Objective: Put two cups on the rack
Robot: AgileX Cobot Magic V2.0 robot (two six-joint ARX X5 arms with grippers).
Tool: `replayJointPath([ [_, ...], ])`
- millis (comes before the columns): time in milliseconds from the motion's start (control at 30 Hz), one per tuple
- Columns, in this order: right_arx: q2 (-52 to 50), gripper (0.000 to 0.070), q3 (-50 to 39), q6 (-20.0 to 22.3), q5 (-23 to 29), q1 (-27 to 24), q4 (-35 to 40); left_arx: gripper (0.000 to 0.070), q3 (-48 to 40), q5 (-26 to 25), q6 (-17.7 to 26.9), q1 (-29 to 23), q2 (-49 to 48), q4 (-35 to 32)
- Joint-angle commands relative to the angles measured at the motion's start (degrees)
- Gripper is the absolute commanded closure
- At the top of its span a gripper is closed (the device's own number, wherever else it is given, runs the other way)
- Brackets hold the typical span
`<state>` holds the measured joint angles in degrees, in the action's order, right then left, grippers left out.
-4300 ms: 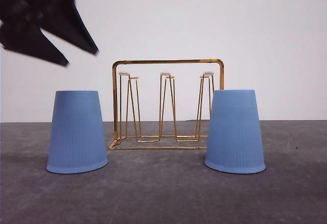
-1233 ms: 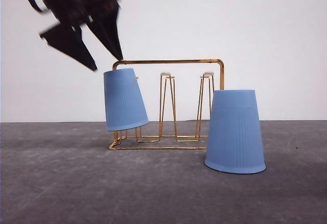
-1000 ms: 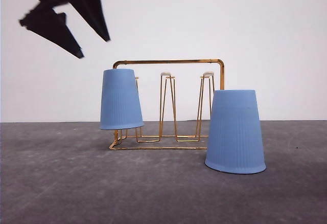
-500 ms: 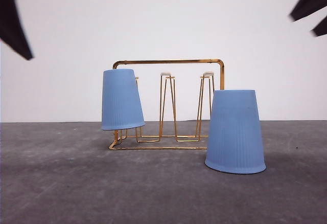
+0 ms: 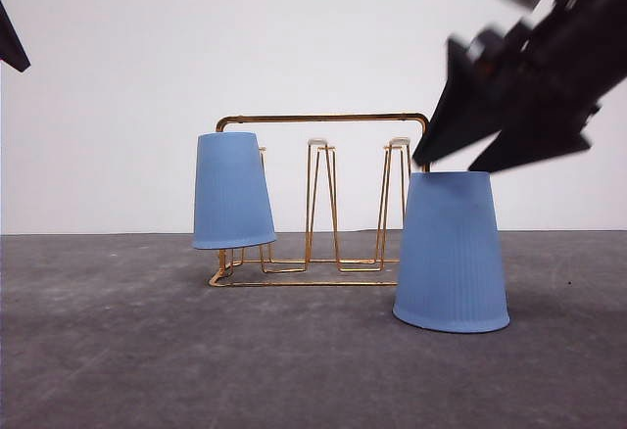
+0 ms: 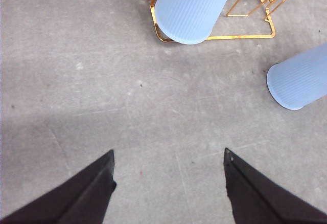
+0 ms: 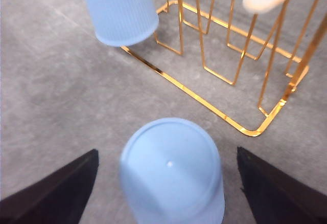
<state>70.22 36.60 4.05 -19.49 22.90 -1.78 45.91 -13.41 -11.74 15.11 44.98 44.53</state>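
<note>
Cups first: one light blue ribbed cup (image 5: 232, 191) hangs upside down over the leftmost prong of the rack (image 5: 322, 199), tilted a little, its rim clear of the counter (image 5: 294, 360); the left wrist view shows that hung cup (image 6: 193, 6) at the rack's (image 6: 245, 36) corner, and the right wrist view shows it (image 7: 118, 10) beside the wire base. The second cup (image 5: 451, 251) stands upside down on the counter, in front of the rack's right end and nearer the camera, its rim resting on the grey surface with the near edge slightly lower. From the right wrist this standing cup (image 7: 172, 173) sits between the two dark fingers (image 7: 56, 191), with a gap on each side, and the rack (image 7: 240, 55) lies just beyond it. The rack is a thin gold wire frame with a rectangular handle and upright hairpin prongs capped in white; the middle and right prongs are bare. The right tool (image 5: 453, 163) is blurred in the front view, hovering just above the top of the standing cup, its fingers spread apart and holding nothing. The left tool (image 6: 169, 161) is high above the bare counter (image 6: 76, 81), well apart from both cups, its fingers spread wide and empty; the standing cup (image 6: 300, 79) appears near the picture's edge there.
</note>
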Motion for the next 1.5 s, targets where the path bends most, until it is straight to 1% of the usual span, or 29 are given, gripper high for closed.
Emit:
replayJointPath([
  [0,3.3,0.0149,0.4,-0.6,0.0,0.4,1.4,0.031,0.5,0.1,-0.6,0.1,0.3,-0.5],
  [67,6.0,0.015,0.4,-0.7,0.1,0.4,1.9,0.0311,0.5,0.1,-0.6,0.1,0.3,-0.5],
  [133,8.0,0.017,0.4,-0.8,0.1,0.4,1.7,0.0311,0.5,0.1,-0.6,0.1,0.3,-0.5],
  [200,9.1,0.023,0.4,-1.2,0.0,0.4,1.4,0.0311,0.5,0.1,-0.6,0.1,0.3,-0.5],
  [300,8.9,0.0355,0.6,-2.5,0.0,0.7,0.3,0.0311,0.5,0.1,-0.6,0.1,0.3,-0.5],
  [333,8.5,0.0379,1.0,-3.1,-0.1,0.7,-0.6,0.0311,0.5,0.1,-0.6,0.1,0.3,-0.5],
  [433,6.8,0.0386,3.9,-4.1,0.0,0.8,-6.6,0.0311,0.5,0.1,-0.6,0.1,0.3,-0.5],
  [533,5.7,0.0387,10.2,-4.1,0.4,0.8,-16.7,0.0311,0.5,0.1,-0.6,0.1,0.3,-0.5],
  [633,5.6,0.0386,17.6,-4.1,2.4,0.9,-25.9,0.0311,0.5,0.1,-0.6,0.1,0.3,-0.5],
  [667,5.6,0.0386,20.1,-4.0,3.4,0.9,-28.2,0.0311,0.5,0.1,-0.6,0.1,0.3,-0.5],
  [733,5.6,0.0386,24.0,-4.0,4.7,0.9,-30.2,0.0311,0.5,0.1,-0.7,0.1,0.3,-0.5],
  [833,5.7,0.0386,28.4,-4.0,5.7,1.0,-28.9,0.0311,0.5,0.1,-0.9,0.1,0.3,-0.5],
  [900,5.9,0.0386,29.9,-4.0,6.4,1.0,-26.0,0.0311,0.5,0.1,-0.9,0.1,0.3,-0.5],
  [1033,7.0,0.0386,30.3,-4.0,7.2,1.0,-19.1,0.0311,0.5,0.1,-0.9,0.1,0.3,-0.8],
  [1167,9.6,0.0386,30.3,-4.0,9.2,1.0,-14.6,0.0311,0.5,0.1,-1.0,0.1,0.3,-0.9],
  [1267,12.4,0.0386,30.3,-4.0,9.2,1.0,-12.8,0.0311,0.5,0.1,-1.0,0.1,0.3,-0.9],
  [1467,19.5,0.0384,30.3,-4.0,9.2,1.0,-11.5,0.0311,0.5,0.1,-1.3,0.1,0.3,-0.9],
])
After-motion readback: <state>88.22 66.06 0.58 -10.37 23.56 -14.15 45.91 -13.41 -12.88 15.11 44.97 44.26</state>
